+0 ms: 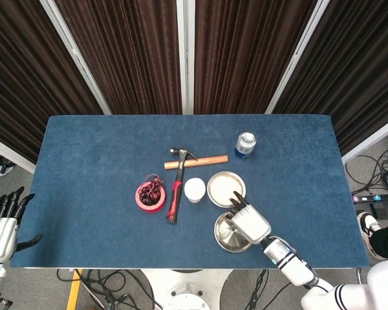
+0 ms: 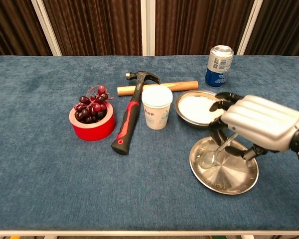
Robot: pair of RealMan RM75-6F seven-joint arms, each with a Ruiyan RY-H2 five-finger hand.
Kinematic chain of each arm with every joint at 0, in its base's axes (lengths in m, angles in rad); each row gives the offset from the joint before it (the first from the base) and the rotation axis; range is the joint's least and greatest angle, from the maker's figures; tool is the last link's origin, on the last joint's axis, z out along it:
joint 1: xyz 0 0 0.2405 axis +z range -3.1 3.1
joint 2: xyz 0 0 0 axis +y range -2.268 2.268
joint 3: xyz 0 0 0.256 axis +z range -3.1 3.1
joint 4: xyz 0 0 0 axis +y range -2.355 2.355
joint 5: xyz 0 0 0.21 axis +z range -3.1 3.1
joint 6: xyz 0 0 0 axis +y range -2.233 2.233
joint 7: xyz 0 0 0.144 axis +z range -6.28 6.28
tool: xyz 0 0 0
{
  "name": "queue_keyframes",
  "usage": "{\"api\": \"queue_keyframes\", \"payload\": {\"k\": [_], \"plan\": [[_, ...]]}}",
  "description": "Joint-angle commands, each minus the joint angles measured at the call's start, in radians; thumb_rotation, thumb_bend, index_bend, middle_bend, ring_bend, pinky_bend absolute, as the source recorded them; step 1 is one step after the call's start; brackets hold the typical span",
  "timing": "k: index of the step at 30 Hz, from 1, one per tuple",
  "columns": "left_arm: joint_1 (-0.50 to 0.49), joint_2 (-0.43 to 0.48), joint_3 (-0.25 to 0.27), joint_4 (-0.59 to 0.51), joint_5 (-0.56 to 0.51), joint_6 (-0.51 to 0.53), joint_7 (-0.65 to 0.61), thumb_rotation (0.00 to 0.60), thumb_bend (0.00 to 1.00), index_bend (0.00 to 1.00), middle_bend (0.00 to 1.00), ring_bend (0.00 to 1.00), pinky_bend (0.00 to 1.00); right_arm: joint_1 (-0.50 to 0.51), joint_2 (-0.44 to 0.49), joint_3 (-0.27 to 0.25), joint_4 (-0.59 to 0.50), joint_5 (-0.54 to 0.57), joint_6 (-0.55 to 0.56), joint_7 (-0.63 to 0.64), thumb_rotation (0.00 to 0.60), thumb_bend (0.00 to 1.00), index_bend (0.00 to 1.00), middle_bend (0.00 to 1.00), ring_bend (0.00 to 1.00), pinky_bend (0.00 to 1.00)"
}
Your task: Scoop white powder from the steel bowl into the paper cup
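Observation:
The steel bowl (image 2: 199,109) (image 1: 226,188) holds white powder and stands right of the white paper cup (image 2: 157,107) (image 1: 194,189). My right hand (image 2: 256,124) (image 1: 248,222) hovers over the empty steel plate (image 2: 229,175) (image 1: 228,237) and grips a clear plastic spoon (image 2: 215,155) whose bowl touches the plate. My left hand (image 1: 1,227) hangs off the table's left edge, fingers apart, holding nothing.
A red-handled hammer (image 2: 129,115) lies left of the cup, crossing a wooden stick (image 2: 177,86). A red roll with dark grapes (image 2: 92,117) sits further left. A blue can (image 2: 219,65) stands behind the bowl.

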Motion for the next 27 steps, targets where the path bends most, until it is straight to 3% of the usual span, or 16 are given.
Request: {"api": "queue_keyframes", "payload": {"k": [1,6,11,14,21,27], "plan": [[-0.001,0.001,0.0,0.0,0.001,-0.001,-0.001,0.6,0.1,0.19,0.1,0.05,0.03,-0.025,-0.021,0.003,0.03,-0.025,-0.006,-0.013,0.6,0.33,0.48,0.47,0.11,0.0],[-0.001,-0.002,0.001,0.004,0.004,0.002,-0.005,0.6,0.11,0.19,0.1,0.05,0.03,-0.051,-0.009,0.015,0.018,-0.05,0.0,-0.023,0.6,0.32,0.34,0.41,0.07,0.0],[-0.002,-0.003,0.0,0.006,0.006,0.004,-0.006,0.6,0.11,0.19,0.1,0.05,0.03,-0.082,0.061,0.046,-0.045,-0.072,0.055,-0.038,0.6,0.33,0.28,0.37,0.06,0.0],[-0.001,-0.006,-0.002,0.011,0.003,0.007,-0.004,0.6,0.11,0.19,0.1,0.05,0.03,-0.127,0.135,0.08,-0.109,-0.062,0.139,-0.017,0.6,0.33,0.25,0.33,0.06,0.0],[0.001,-0.023,-0.013,0.027,-0.006,0.023,0.025,0.6,0.11,0.19,0.1,0.05,0.03,-0.256,0.37,0.113,-0.274,0.023,0.271,0.082,0.6,0.33,0.06,0.14,0.0,0.0],[-0.001,-0.028,-0.017,0.022,-0.011,0.021,0.048,0.6,0.1,0.19,0.1,0.05,0.03,-0.37,0.47,0.123,-0.331,0.035,0.376,0.196,0.6,0.33,0.04,0.12,0.0,0.0]]}}
